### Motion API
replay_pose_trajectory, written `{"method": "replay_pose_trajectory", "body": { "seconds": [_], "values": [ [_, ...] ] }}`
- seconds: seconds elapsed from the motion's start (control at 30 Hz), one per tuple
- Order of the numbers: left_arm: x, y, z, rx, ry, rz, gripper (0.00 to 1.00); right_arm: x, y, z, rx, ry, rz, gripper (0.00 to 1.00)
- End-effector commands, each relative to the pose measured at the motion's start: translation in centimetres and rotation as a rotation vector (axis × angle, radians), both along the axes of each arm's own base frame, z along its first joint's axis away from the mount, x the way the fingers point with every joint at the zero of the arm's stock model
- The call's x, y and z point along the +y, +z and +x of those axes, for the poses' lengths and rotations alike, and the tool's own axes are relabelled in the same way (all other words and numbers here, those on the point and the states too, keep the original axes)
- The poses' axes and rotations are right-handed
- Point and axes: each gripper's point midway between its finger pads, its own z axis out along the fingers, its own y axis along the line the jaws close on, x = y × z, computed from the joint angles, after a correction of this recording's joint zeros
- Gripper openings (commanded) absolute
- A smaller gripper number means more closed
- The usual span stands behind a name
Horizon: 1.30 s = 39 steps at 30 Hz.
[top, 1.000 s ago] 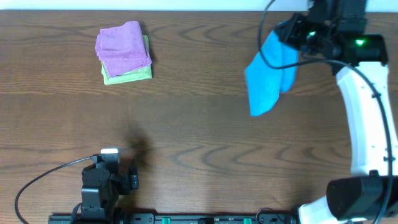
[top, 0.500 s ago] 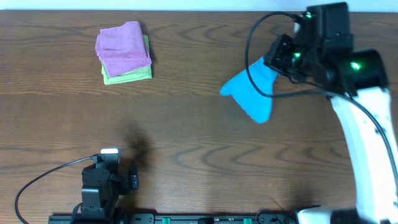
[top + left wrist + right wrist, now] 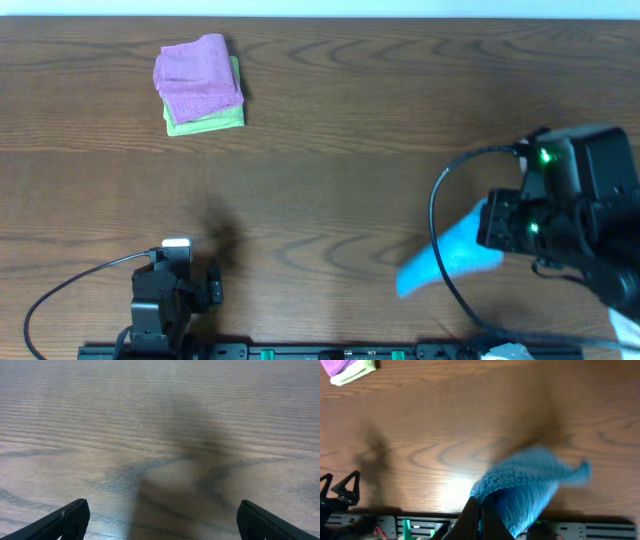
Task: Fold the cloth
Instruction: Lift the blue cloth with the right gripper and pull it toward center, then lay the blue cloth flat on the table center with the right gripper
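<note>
Right fingers (image 3: 471, 521) pinched shut on a bunched edge of the cloth (image 3: 450, 258). Left fingers (image 3: 70, 517) spread wide, holding nothing, low at about 7 o'clock.

Cloth at about 4 o'clock in the overhead view, close to the front edge, hanging as a blurred wad from the pinch. Cannot tell whether its lower tip touches the tabletop (image 3: 330, 170).

Risks, as judged:
- Held as a wad, not by a corner or a straight edge, so likely to land crumpled; no clean fold line until spread flat.
- So close to the 6 o'clock edge that a release here may drape it over the edge or onto the rail below.
- Black cable loop (image 3: 437, 240) of the right arm passing just beside the cloth; possible snag on a swing.
- One narrow pinch on soft fabric; may slip out under a fast move.
- No second grip within reach: left fingers well apart from the cloth.

Surface: dark wood grain, smooth, with a glare patch in the right wrist view. Probably slick; expect sliding rather than unrolling when dragged.

Room: wide bare stretch from centre toward 12 o'clock. Pink folded cloth (image 3: 197, 75) on light green folded cloth (image 3: 215, 120) at about 10 o'clock, well apart.
</note>
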Motion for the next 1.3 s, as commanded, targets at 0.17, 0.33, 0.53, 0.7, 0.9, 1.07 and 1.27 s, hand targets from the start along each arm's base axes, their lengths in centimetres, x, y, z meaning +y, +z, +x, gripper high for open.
{"method": "replay_pose_trajectory", "body": {
  "seconds": [0.17, 0.33, 0.53, 0.7, 0.9, 1.07, 1.27],
  "values": [
    [0.2, -2.0, -0.9, 0.067, 0.0, 0.012, 0.95, -0.3, 0.5, 4.0, -0.102, -0.007, -0.091, 0.01],
    [0.2, -2.0, -0.9, 0.067, 0.0, 0.012, 0.95, 2.7, -2.9, 9.7, -0.026, 0.038, -0.122, 0.01],
    [0.2, -2.0, -0.9, 0.067, 0.0, 0.012, 0.95, 5.8, -11.5, 17.2, 0.119, 0.08, -0.193, 0.01],
    [0.2, -2.0, -0.9, 0.067, 0.0, 0.012, 0.95, 7.6, -17.7, 21.8, 0.157, 0.082, -0.207, 0.01],
    [0.2, -2.0, -0.9, 0.067, 0.0, 0.012, 0.95, 9.8, -18.7, 26.6, 0.008, 0.077, -0.153, 0.01],
    [0.2, -2.0, -0.9, 0.067, 0.0, 0.012, 0.95, 13.7, -17.0, 28.9, -0.113, 0.14, -0.01, 0.01],
    [0.2, -2.0, -0.9, 0.067, 0.0, 0.012, 0.95, 20.4, -16.1, 25.9, -0.051, 0.34, 0.245, 0.52]
  ]
}}
